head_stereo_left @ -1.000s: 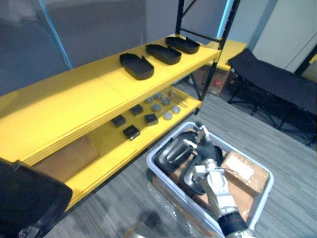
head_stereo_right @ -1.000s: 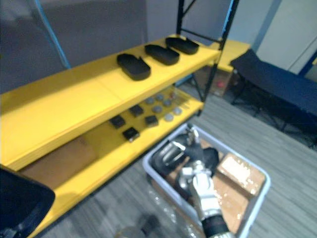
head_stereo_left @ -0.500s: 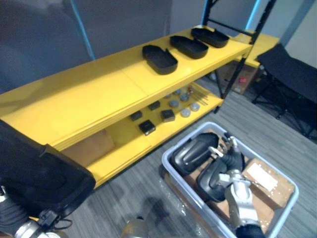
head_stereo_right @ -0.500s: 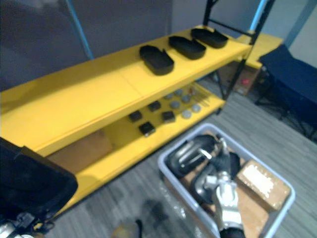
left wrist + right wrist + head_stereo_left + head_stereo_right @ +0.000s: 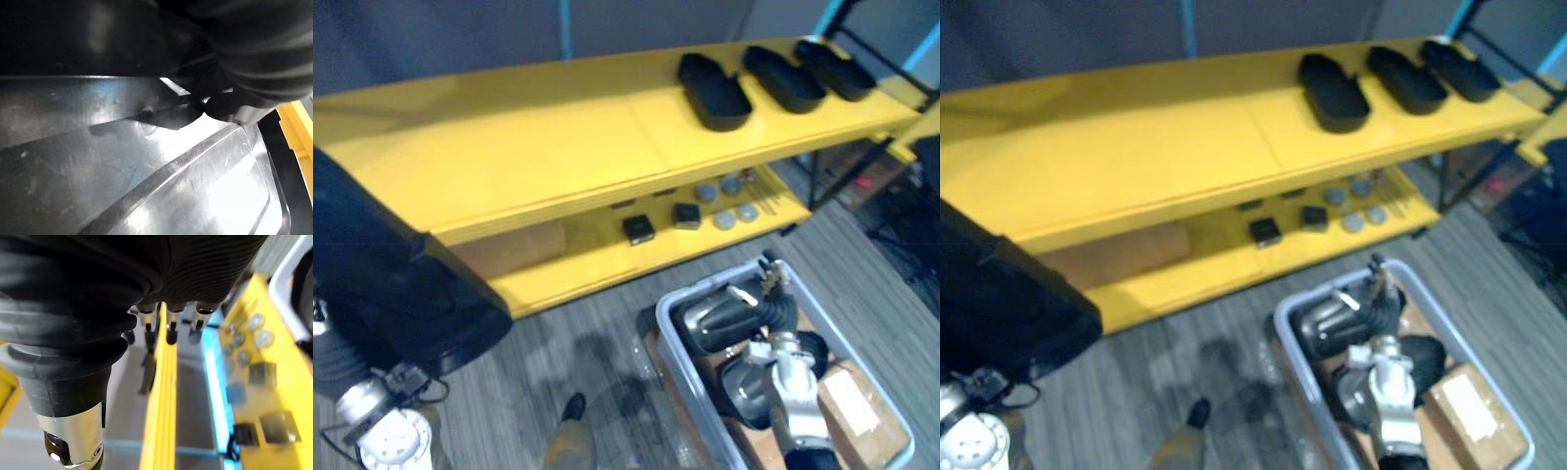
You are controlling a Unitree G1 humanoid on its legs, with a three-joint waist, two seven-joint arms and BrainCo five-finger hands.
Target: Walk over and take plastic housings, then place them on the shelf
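Our view has swung left along the yellow shelf (image 5: 558,147), so the black plastic housing (image 5: 391,284) on our left hand (image 5: 335,360), grip hidden from us, looks near placing, while our right hand (image 5: 775,311) hangs slack-fingered and empty well above the grey bin (image 5: 668,343).

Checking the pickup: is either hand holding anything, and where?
A black housing sits against the left hand; its grip is hidden. The right hand is open, empty.

1. Top deck (image 5: 538,137): bare across its left and middle.
2. Right end of that deck: three black housings (image 5: 714,78) lie in a close row.
3. Lower deck (image 5: 568,282): occupied by a cardboard box (image 5: 509,248), small black blocks (image 5: 638,228) and grey discs (image 5: 724,220).
4. Floor before the shelf: grey bin (image 5: 662,328) blocks the right side.
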